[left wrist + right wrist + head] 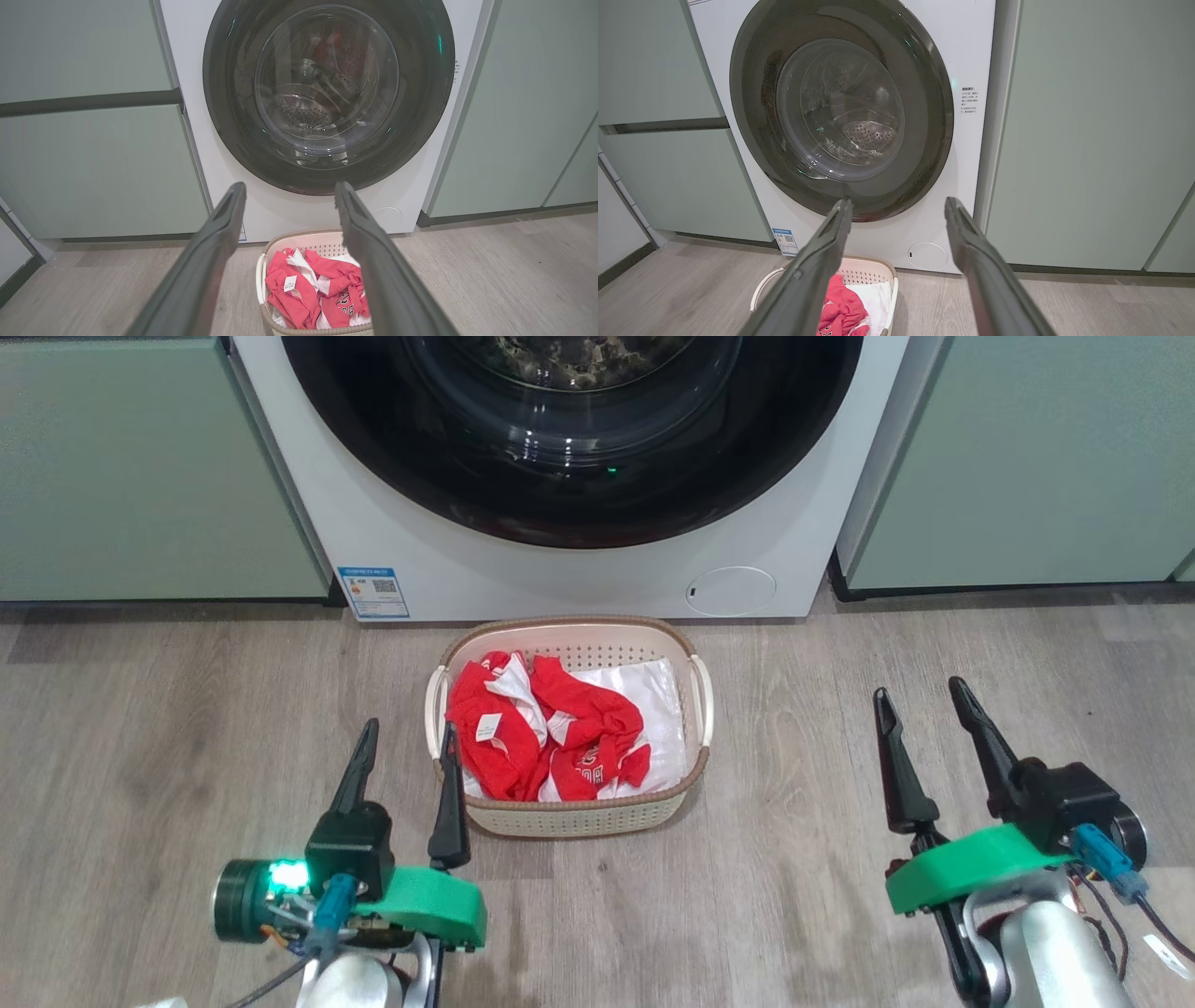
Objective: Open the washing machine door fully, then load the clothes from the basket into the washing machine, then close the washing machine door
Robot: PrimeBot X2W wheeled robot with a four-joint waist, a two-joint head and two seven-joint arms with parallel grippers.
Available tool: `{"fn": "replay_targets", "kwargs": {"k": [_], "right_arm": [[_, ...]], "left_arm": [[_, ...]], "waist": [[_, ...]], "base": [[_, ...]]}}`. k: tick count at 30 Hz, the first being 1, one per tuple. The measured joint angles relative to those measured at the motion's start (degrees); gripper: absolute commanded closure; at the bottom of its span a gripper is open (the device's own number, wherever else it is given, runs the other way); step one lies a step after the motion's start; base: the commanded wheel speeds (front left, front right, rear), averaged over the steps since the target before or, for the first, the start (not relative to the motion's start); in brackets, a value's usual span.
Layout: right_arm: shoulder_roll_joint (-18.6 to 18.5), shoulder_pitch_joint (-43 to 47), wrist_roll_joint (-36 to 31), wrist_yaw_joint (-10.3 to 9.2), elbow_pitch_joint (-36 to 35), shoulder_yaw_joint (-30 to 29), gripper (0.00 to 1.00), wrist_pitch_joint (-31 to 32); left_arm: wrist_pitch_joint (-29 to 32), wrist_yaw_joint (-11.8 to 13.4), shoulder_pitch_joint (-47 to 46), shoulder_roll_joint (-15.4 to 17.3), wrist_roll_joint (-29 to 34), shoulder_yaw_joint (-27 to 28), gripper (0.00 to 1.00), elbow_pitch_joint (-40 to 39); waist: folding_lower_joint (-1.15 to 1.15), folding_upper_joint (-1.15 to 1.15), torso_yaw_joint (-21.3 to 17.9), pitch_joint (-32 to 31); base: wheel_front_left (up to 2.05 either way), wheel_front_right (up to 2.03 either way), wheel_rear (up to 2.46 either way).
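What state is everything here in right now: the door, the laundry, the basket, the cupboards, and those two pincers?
washing machine door: shut.
clothes: crumpled, lying in the basket.
basket: upright on the floor, loaded.
left pincer: open, holding nothing.
right pincer: open, holding nothing.
green cabinets: shut.

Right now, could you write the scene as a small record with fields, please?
washing machine door: shut
clothes: red, in the basket
basket: on the floor, before the washing machine
left gripper: open, empty, near basket's left side
right gripper: open, empty, right of basket, apart
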Motion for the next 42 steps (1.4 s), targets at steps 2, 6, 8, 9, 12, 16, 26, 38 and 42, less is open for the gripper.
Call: {"fn": "replay_targets", "kwargs": {"k": [2,6,8,9,12,16,26,38,42], "right_arm": [[-0.01,-0.01,0.0,0.0,0.21,0.0,0.0,0.0],[-0.01,-0.05,0.0,0.0,0.47,0.01,0.0,0.0],[-0.01,-0.06,0.09,0.0,0.6,0.02,0.0,0.0],[-0.01,-0.07,0.21,0.0,0.62,0.01,0.0,0.0],[-0.01,-0.07,0.53,0.0,0.7,0.01,0.0,0.0],[-0.01,-0.07,0.53,0.0,0.82,0.04,0.0,0.0],[-0.01,-0.08,0.53,0.0,0.84,0.12,0.0,0.0],[-0.01,-0.07,0.53,0.0,0.82,0.33,0.0,0.0],[-0.01,-0.07,0.53,0.0,0.82,0.36,0.0,0.0]], "left_arm": [[0.0,-0.01,-0.1,0.0,-0.2,-0.01,0.0,0.2],[0.0,-0.37,-0.42,0.0,-0.51,-0.01,0.0,0.48],[0.0,-0.38,-0.62,0.0,-0.51,-0.02,0.0,0.49],[0.0,-0.4,-0.7,0.0,-0.53,-0.02,0.0,0.51],[0.0,-0.42,-0.71,0.0,-0.87,-0.02,0.0,0.48],[0.0,-0.52,-0.71,0.0,-1.35,-0.02,0.0,0.41],[0.0,-2.52,-0.64,0.01,-3.97,0.49,0.0,0.49],[0.0,-6.13,-0.3,0.01,-10.44,2.64,0.0,1.88],[0.0,-7.08,0.29,0.01,-11.24,3.07,0.0,1.71]], "waist": [[0.0,0.0,0.11,0.11],[0.0,0.0,0.26,0.17],[0.0,0.0,0.27,0.12],[0.0,0.0,0.28,0.07],[0.0,0.0,0.29,-0.07],[0.0,0.0,0.31,-0.12],[0.0,0.0,0.28,-0.39],[0.0,0.0,0.32,-0.68],[0.0,0.0,0.32,-0.72]], "base": [[0.0,0.0,0.0],[0.0,0.0,0.0],[0.0,0.0,0.0],[0.0,0.0,0.0],[0.0,0.0,0.0],[0.0,0.0,0.0],[0.0,0.0,0.0],[0.0,0.0,0.0],[0.07,0.07,-0.14]]}}
